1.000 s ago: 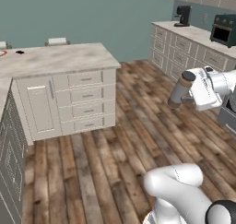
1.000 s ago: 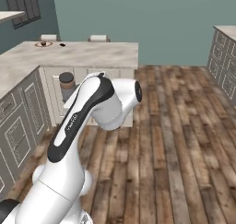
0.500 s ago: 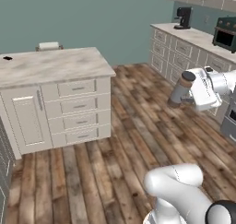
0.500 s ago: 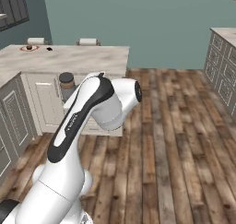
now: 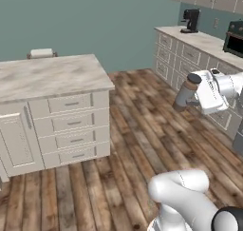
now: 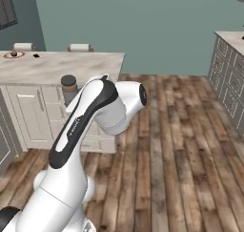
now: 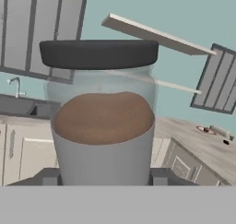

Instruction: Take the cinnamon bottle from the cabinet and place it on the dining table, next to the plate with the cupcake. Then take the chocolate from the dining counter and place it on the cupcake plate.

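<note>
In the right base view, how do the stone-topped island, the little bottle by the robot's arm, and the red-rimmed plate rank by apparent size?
1. dining table, by far the largest.
2. cinnamon bottle.
3. plate, smallest as it looks.

The plate sits far back and the bottle is nearer the camera, so their real sizes may differ from this order.

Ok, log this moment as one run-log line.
phase: carrying | gripper: shut on cinnamon bottle | bottle: upright, above floor | plate: far end of dining table | chocolate: beside plate

no readable text, labels, brand names, numbers or signs on any surface
</note>
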You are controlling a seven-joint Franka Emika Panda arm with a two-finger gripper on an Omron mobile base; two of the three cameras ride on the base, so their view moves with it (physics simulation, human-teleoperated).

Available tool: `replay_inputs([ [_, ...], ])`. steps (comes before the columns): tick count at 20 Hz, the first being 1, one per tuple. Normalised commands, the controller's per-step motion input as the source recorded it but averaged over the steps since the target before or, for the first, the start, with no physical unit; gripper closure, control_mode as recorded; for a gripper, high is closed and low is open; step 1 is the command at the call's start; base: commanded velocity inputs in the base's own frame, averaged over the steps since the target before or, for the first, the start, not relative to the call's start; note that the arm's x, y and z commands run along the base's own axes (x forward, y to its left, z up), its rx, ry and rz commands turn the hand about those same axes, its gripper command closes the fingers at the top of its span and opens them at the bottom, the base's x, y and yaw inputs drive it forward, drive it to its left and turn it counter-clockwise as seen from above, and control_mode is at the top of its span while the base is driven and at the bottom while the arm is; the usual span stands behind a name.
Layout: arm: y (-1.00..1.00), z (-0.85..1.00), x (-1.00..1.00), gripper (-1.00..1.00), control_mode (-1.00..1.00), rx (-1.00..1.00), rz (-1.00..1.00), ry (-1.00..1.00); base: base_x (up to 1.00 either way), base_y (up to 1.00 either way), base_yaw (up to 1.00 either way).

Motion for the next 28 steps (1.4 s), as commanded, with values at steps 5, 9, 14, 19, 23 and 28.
replay_inputs([
  [5,0.00,0.00,0.00,1.00,1.00,0.00,0.00,0.00,0.78,-0.36,0.01],
  [9,0.00,0.00,0.00,1.00,1.00,0.00,0.00,0.00,0.80,-0.36,0.02],
  [14,0.00,0.00,0.00,1.00,1.00,0.00,0.00,0.00,0.80,-0.36,0.03],
  [19,0.00,0.00,0.00,1.00,1.00,0.00,0.00,0.00,0.78,-0.35,0.01],
  [23,0.00,0.00,0.00,1.00,1.00,0.00,0.00,0.00,0.73,-0.38,0.00],
  [28,0.00,0.00,0.00,1.00,1.00,0.00,0.00,0.00,0.74,-0.38,0.00],
])
